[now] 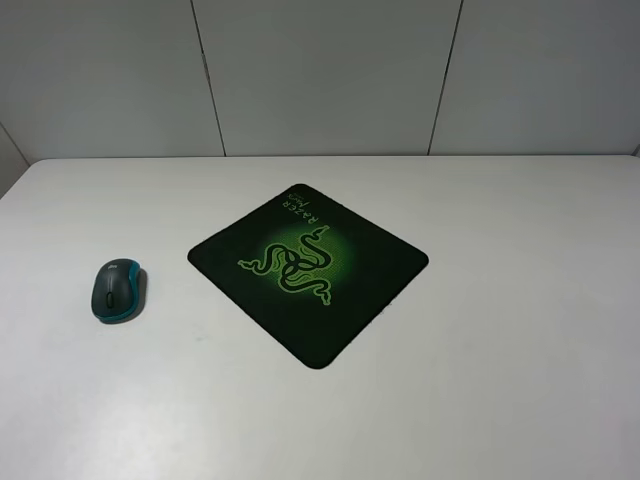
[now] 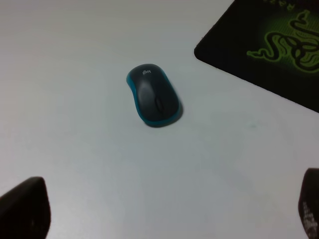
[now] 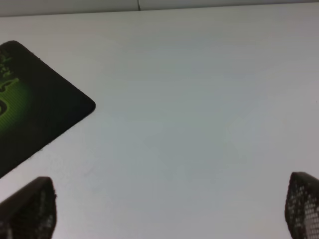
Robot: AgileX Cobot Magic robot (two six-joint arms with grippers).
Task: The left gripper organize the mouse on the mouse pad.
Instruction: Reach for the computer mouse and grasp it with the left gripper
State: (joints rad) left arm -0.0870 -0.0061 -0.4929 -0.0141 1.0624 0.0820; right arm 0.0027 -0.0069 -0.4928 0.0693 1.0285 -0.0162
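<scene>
The left gripper [image 2: 164, 211] is held with jaws wide apart over the white desk [image 1: 500, 390], with nothing gripped or touched. The right gripper [image 3: 164, 211] is likewise spread and empty. The mouse [image 1: 119, 290] is seen near the desk's left edge, apart from the mouse pad [image 1: 308, 272], which is laid cornerwise at the desk's middle. The grippers are shown by the wrist views only, the grey panelled wall [image 1: 320, 70] by the high and right wrist views.
</scene>
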